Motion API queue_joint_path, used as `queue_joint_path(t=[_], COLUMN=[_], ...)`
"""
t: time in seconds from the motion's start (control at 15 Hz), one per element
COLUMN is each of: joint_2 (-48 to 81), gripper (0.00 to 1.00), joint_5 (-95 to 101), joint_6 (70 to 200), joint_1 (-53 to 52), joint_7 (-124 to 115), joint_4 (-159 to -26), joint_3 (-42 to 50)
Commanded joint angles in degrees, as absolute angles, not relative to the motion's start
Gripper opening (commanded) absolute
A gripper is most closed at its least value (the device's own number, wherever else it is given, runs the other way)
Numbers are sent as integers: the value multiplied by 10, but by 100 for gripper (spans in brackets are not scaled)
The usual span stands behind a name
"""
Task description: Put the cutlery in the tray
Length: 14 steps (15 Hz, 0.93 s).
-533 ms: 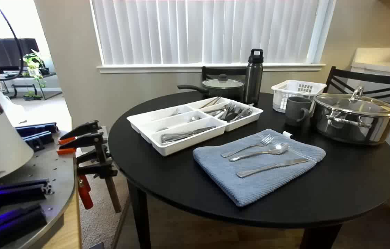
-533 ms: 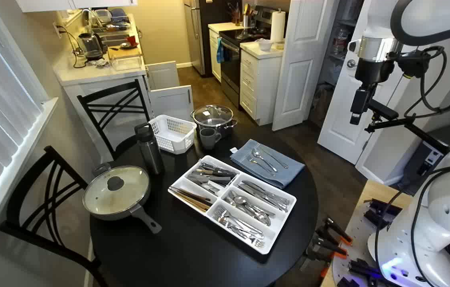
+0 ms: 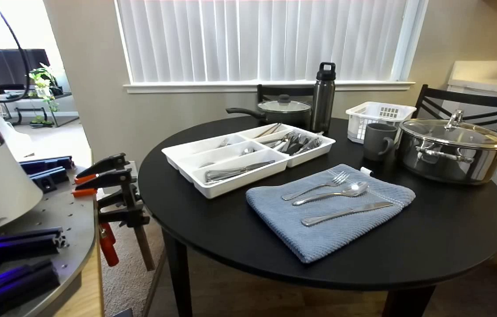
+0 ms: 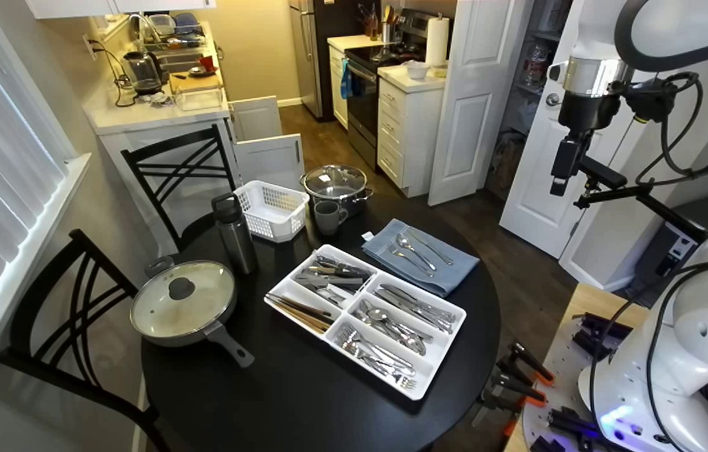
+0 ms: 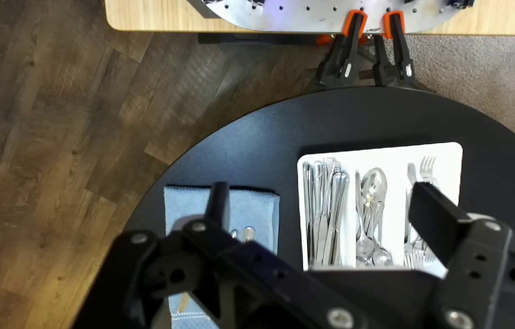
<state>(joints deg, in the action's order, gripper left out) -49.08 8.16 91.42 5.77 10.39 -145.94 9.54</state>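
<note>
Looking at an exterior view, I find the fork [image 3: 315, 188], spoon [image 3: 327, 194] and knife [image 3: 345, 213] in a row on the folded blue cloth [image 3: 286, 220], lower right of centre; the white tray [image 3: 248, 179] sits mid-frame, just beside the cloth, not touching it. In the wrist view my gripper [image 5: 323, 205] is spread wide with nothing in its grasp, and it hides most of those pieces, so I can't fairly judge their lie there. I expect each to be light, rigid and hard to harm, but slick. I'd pinch each at mid-length, near the balance, so it doesn't swivel; the soft cloth should give slightly. The knife, looking flattest, may be hardest to catch.
</note>
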Motion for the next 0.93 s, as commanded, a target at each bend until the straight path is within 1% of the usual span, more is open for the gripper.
queue_joint_path(t=[0.0, 0.2, 0.4, 0.67, 0.87], joint_2=[-458, -374, -274, -146, -75], gripper=[100, 100, 100, 100, 100], joint_5=[92, 90, 66, 33, 16], joint_6=[1020, 1162, 1249, 1324, 1340], joint_1=[53, 53, 47, 41, 47], joint_7=[124, 145, 166, 192, 206], joint_4=[-1479, -1502, -1510, -1487, -1446], joint_3=[125, 160, 180, 178, 168])
